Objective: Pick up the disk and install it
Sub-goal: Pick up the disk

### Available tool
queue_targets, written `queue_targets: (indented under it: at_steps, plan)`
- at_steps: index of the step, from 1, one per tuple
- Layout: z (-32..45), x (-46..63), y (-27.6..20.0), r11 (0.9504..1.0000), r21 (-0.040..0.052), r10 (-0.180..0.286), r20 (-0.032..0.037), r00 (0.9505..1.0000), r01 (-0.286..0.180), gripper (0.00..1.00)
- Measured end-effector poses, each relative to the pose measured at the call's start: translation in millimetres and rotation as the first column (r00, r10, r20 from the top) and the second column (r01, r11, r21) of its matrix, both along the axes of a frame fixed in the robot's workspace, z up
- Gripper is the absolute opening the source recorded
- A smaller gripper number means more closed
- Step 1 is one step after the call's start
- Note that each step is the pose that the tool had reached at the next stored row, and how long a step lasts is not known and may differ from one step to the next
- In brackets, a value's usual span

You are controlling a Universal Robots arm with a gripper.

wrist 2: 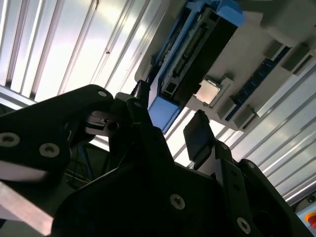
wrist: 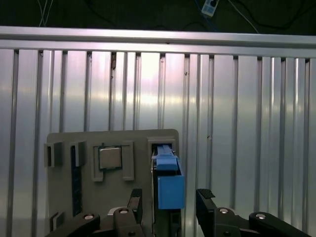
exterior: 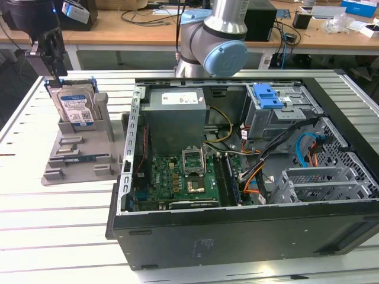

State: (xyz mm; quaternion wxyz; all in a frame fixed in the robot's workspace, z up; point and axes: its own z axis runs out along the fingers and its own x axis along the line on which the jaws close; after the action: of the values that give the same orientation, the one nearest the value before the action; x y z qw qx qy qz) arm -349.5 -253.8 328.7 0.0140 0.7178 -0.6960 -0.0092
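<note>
Directly beneath the wide-spread black gripper point(wrist: 170, 196) stands the silver metal disk point(wrist: 168, 170) in its bright blue bracket, edge-up in the grey plastic holder point(wrist: 123, 140), its thin edge between the fingers point(wrist: 205, 196).

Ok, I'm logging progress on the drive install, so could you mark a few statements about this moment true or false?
1. The disk stands upright in the grey holder. True.
2. The disk sits inside the computer case. False: it is in the holder, to the exterior view's left of the case.
3. The gripper is open, with one finger on each side of the disk. True.
4. The computer case is closed up. False: its side is open and the motherboard shows.
</note>
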Motion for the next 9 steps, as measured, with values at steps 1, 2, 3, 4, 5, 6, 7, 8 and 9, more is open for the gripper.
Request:
queue_targets:
  at_steps: [1,2,3,4,5,6,7,8,9]
  plan:
    - [-1.6,-0.2,0.5,1.0,0.0,0.003,0.0001,1.0,-0.003,0.55]
    - [-3.5,-0.9,0.5,0.9999,0.0,0.013,0.0001,0.9999,-0.013,0.55]
    - [-5.0,-1.3,0.5,0.9998,0.0,0.022,0.0002,0.9998,-0.022,0.55]
    - [-7.9,-1.7,0.4,0.9992,0.0,0.04,0.0002,0.9992,-0.04,0.55]
    - [-11.5,-1.7,0.5,0.9988,0.0,0.05,0.0,0.9988,-0.05,0.55]
    - [-13.3,-1.7,0.5,0.9986,0.0001,0.052,0.0,0.9986,-0.052,0.55]
    - [-15.3,-1.7,0.5,0.9986,0.0001,0.054,-0.0001,0.9986,-0.054,0.55]
    - [-18.6,-1.7,0.5,0.9985,0.0,0.055,-0.0001,0.9985,-0.055,0.55]
    - [-21.3,-1.8,0.5,0.9985,0.0,0.055,-0.0002,0.9985,-0.055,0.55]
